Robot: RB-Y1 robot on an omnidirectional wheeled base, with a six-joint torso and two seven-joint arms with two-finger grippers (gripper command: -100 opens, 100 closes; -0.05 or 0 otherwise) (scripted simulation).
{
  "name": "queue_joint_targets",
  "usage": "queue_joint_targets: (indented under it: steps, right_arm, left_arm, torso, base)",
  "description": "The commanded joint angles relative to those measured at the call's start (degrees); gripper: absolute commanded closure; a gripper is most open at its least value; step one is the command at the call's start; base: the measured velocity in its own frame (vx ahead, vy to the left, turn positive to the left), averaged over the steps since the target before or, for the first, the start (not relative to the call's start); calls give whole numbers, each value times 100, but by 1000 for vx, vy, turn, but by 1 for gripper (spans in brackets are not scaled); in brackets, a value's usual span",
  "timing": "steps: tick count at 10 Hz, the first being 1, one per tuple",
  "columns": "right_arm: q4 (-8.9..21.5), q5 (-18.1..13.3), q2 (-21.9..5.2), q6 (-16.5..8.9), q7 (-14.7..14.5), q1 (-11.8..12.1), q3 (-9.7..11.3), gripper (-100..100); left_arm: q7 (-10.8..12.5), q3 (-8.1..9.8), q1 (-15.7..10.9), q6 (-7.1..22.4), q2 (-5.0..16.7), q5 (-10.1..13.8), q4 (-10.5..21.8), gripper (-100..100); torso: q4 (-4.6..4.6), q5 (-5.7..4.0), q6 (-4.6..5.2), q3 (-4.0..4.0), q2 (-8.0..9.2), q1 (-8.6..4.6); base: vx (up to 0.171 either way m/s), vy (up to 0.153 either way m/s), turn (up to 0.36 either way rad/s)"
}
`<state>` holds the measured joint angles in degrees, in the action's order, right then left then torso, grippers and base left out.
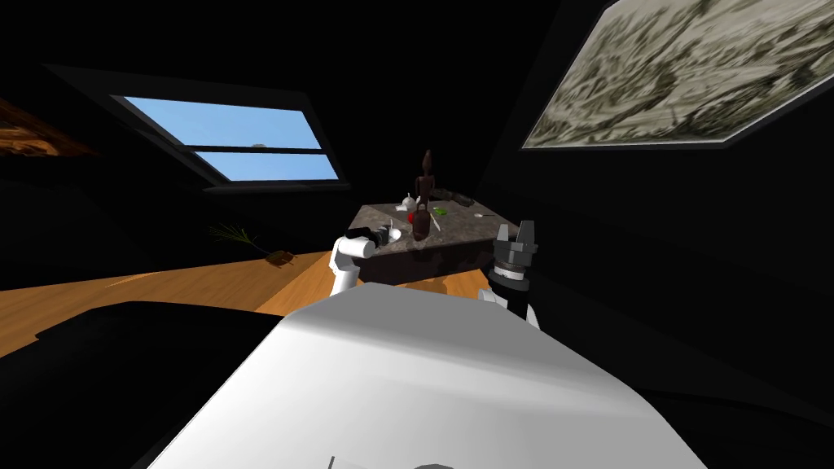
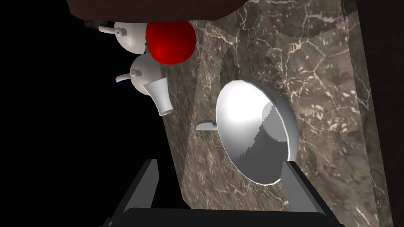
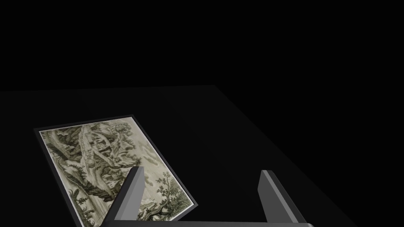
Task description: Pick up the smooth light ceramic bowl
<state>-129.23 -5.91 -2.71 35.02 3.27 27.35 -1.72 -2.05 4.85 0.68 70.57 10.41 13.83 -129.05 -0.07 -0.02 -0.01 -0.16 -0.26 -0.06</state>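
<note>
1. Head view: the white bowl (image 1: pixel 395 234) sits on the near left corner of the dark marble desk (image 1: pixel 456 232), with the left jaws right at it. The right jaws stand raised by the desk's near right corner.
2. Left wrist view: the bowl is smooth, glossy and plain, and lies just ahead of the open left jaws, one finger (image 2: pixel 294 177) at its rim. A small white thing (image 2: pixel 205 126) is half hidden behind it. Past a red ball (image 2: pixel 171 41), a dark brown thing (image 2: pixel 158 10) is cut off.
3. Right wrist view: the right jaws stand apart, open.
</note>
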Motion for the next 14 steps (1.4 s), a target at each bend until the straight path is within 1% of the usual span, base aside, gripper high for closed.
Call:
queue_joint_targets:
  steps: [1,2,3,4,5,6,7,8,9,10,11,14]
  right_arm:
    - [0,0,0,0,0,0,0,0]
    - [0,0,0,0,0,0,0,0]
    - [0,0,0,0,0,0,0,0]
    - [0,0,0,0,0,0,0,0]
    - [0,0,0,0,0,0,0,0]
    - [0,0,0,0,0,0,0,0]
    - [0,0,0,0,0,0,0,0]
    - [0,0,0,0,0,0,0,0]
    - [0,0,0,0,0,0,0,0]
    - [0,0,0,0,0,0,0,0]
    - [0,0,0,0,0,0,0,0]
    - [0,0,0,0,0,0,0,0]
  left_arm:
    - [11,94,7,286,8,6,0,-100]
    - [11,94,7,445,8,6,0,-100]
    - [26,161,-5,643,6,-10,18,-100]
    - [26,161,-5,743,6,-10,18,-100]
    - [42,224,-9,945,4,-27,39,-100]
    - [42,224,-9,1020,4,-27,39,-100]
    - [56,282,-6,1261,5,-43,61,-100]
    - [70,334,4,1430,6,-60,86,-100]
    - [70,334,4,1510,6,-60,86,-100]
    - [82,381,20,1705,8,-75,112,-100]
    - [82,381,20,1721,8,-75,112,-100]
    - [111,479,106,2205,10,-112,207,-100]
  torso:
    - [0,0,0,0,0,0]
    - [-1,0,-1,-3,-6,2]
    - [-1,1,0,-1,-1,4]
    - [0,1,-1,-1,-3,4]
    - [0,1,0,1,3,4]
    - [0,1,0,0,-1,2]
    - [0,1,0,1,2,5]
    - [0,1,-1,1,2,3]
    - [-2,1,0,-5,-10,3]
    - [-2,1,0,-3,-4,6]
    - [0,1,0,0,0,4]
    - [1,1,-1,3,6,4]
  base:
    - [88,-14,-2]
    - [69,-9,2]
    - [76,-13,-3]
    - [57,-10,3]
    - [73,-15,-3]
    - [63,-8,1]
    - [66,-13,-3]
    - [105,-15,0]
    - [78,-4,0]
    - [63,-11,-3]
    - [46,-8,0]
    - [63,-11,-2]
